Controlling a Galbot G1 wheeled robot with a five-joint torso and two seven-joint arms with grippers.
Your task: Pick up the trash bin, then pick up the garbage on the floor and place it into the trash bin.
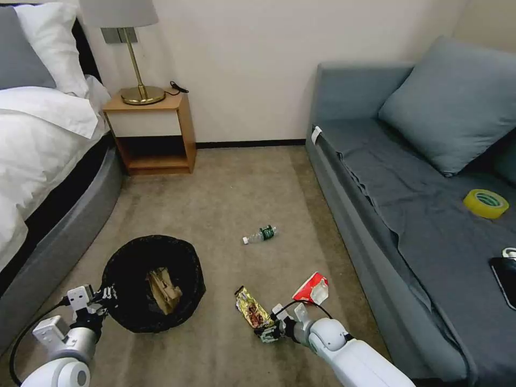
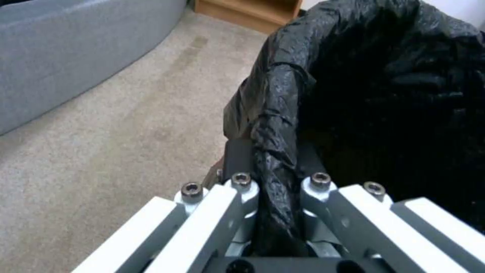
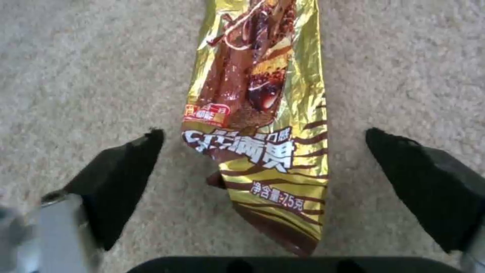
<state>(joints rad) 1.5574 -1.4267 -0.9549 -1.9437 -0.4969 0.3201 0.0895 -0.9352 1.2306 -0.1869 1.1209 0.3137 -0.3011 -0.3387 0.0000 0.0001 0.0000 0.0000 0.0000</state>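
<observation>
Bin (image 1: 153,283) w/ crinkled black bag sits on the carpet (image 1: 226,204) near the bed (image 1: 37,161), tan crumpled paper (image 1: 164,290) lying inside it. Left gripper (image 1: 107,294) is clamped on the bin's near rim; in the left wrist view the bag-covered rim (image 2: 275,151) runs between the closed fingers (image 2: 237,159).

Gold wrapper (image 1: 251,308) lies flat on the carpet btwn bin and sofa (image 1: 408,215). Right gripper (image 1: 267,332) is low over the wrapper's near end, jaws spread wide. In the right wrist view the wrapper (image 3: 263,125) lies btwn the two black fingertips (image 3: 126,170), neither touching it. Wrapper print: brown chocolate-bar picture, white Chinese characters, small red logo patch, and "净含量:75克" near the lower end.

Red-and-white packet (image 1: 312,288) sits crushed on the carpet just beside the sofa's front edge, close to the right arm. Small clear bottle (image 1: 260,235) w/ green label lies on its side mid-carpet, well apart from the rest; label text too small to read.

Yellow tape roll (image 1: 485,203) and a black phone (image 1: 506,277) rest on the sofa seat, phone at the right edge of view. Lamp (image 1: 131,48) stands on the nightstand (image 1: 153,129) by the far wall
</observation>
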